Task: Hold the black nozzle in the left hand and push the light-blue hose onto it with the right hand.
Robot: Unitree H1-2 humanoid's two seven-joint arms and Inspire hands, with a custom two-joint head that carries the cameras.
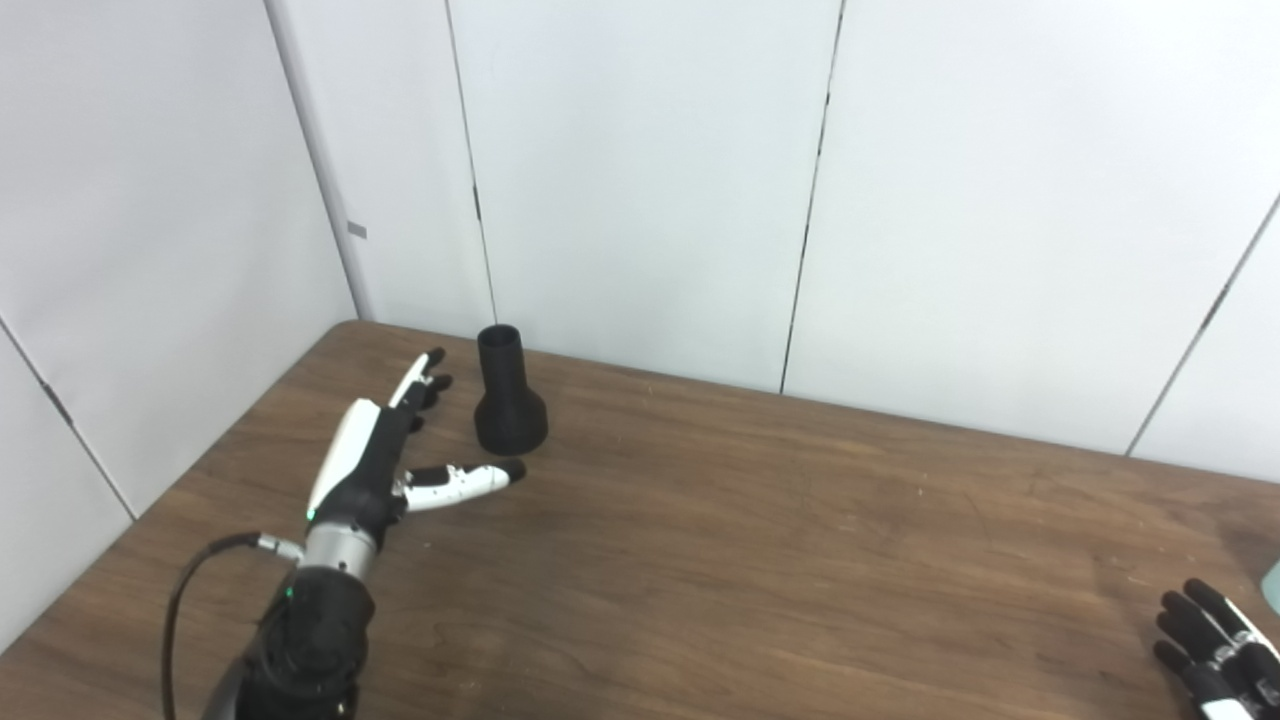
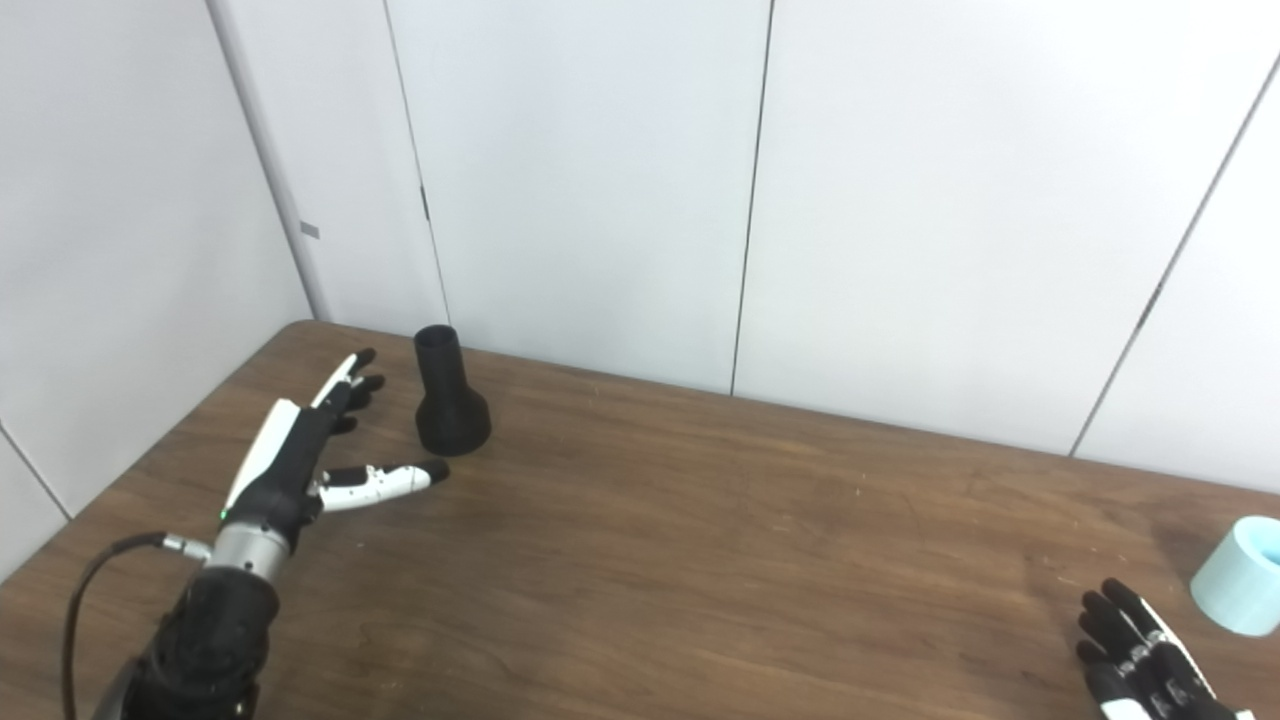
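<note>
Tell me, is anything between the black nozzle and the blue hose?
Nothing: only bare table lies between the black nozzle and the light-blue hose, as the right eye view shows.

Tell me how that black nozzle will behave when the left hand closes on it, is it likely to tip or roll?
The black nozzle stands upright on its flared base, so it probably resists tipping. Its narrow neck sits high, so a push there might topple it. Once down, the round body would likely roll. The left hand is open beside it, not touching.

Left hand (image 1: 375,460) open; right hand (image 2: 1140,665) open.
</note>
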